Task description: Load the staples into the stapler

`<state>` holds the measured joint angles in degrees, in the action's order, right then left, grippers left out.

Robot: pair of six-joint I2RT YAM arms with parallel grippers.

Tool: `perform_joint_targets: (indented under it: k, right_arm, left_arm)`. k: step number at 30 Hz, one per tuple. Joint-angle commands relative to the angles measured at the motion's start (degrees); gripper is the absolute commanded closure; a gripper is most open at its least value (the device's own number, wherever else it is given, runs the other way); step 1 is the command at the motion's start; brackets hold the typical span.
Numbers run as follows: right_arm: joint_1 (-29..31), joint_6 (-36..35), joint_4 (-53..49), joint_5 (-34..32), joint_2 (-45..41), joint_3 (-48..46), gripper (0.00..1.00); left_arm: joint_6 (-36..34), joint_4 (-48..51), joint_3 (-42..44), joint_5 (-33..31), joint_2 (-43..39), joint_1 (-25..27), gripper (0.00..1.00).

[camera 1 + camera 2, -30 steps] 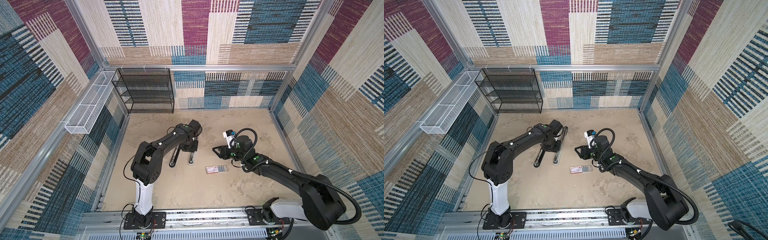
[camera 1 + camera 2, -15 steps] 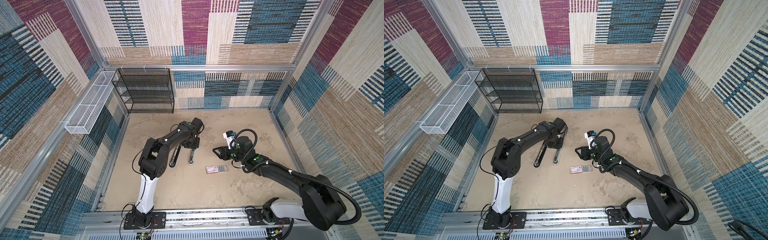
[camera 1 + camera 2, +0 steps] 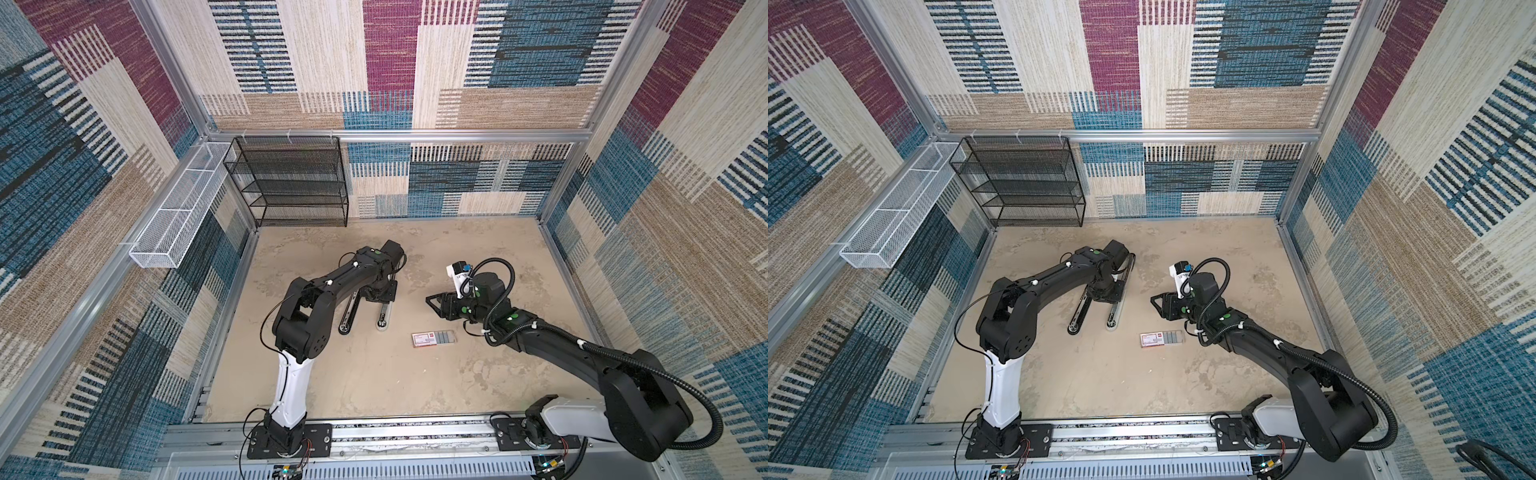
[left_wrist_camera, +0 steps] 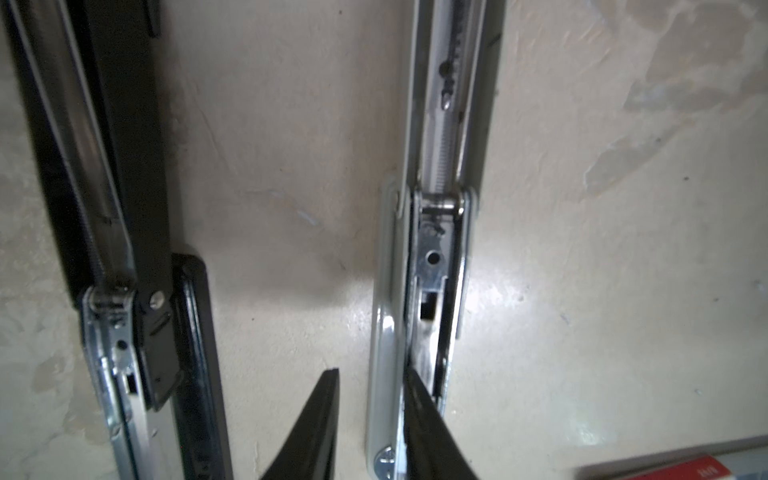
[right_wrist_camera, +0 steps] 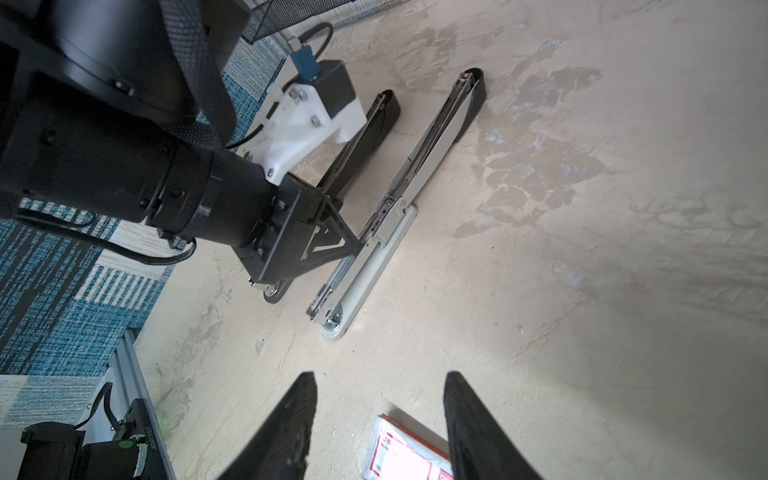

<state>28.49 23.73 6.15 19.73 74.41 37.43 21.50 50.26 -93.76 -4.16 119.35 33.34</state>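
Note:
Two staplers lie folded open side by side on the table in both top views, a white stapler (image 3: 384,313) (image 3: 1115,313) and a black stapler (image 3: 348,313) (image 3: 1079,313). My left gripper (image 3: 379,292) (image 4: 372,374) is down over the white stapler (image 4: 440,249), open. Its fingers straddle one side rail of the base, and one finger stands clear of it. The staples' red-and-white box (image 3: 424,339) (image 3: 1152,338) (image 5: 405,451) lies flat with its grey tray (image 3: 446,336) slid partly out. My right gripper (image 3: 432,305) (image 5: 378,376) hovers open just behind the box, holding nothing.
A black mesh shelf (image 3: 291,183) stands at the back left. A white wire basket (image 3: 178,216) hangs on the left wall. The metal rail (image 3: 395,432) with both arm bases runs along the front edge. The black stapler (image 4: 124,249) lies close beside my left fingers.
My left arm's elbow has lifted and swung a little to the right while its gripper stayed over the staplers. The right arm and the box have not moved.

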Motion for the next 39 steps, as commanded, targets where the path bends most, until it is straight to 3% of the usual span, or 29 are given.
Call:
perform_joint_targets:
  k: [1,16,23,27,29,33,39]
  right_arm:
    - [0.1,0.2,0.6,-0.4,-0.4,0.0,0.47]
    - [0.1,0.0,0.7,-0.7,-0.1,0.0,0.47]
    - [0.1,-0.1,0.3,-1.0,0.5,1.0,0.46]
    - [0.1,-0.4,-0.6,-1.7,0.7,2.0,0.44]
    - [0.1,-0.4,-1.1,-2.6,0.3,2.3,0.39]
    - [-0.2,0.6,-1.1,-4.3,-1.2,1.7,0.28]
    - [-1.7,0.9,-2.3,-4.8,-3.3,0.6,0.27]
  left_arm:
    - [-1.8,2.5,1.7,0.7,-0.6,0.4,0.7]
    - [-0.7,2.6,7.1,1.6,-5.2,2.3,0.71]
    - [-0.1,2.6,6.0,1.8,-8.3,2.3,0.64]
    - [-0.1,2.5,2.5,1.4,-7.0,2.0,0.51]
    - [-0.2,2.2,-0.3,1.6,-5.3,1.6,0.48]
    - [-1.2,0.7,-5.9,1.9,-1.0,0.8,0.44]
    - [-3.6,0.8,-15.8,2.4,7.9,-0.8,0.43]
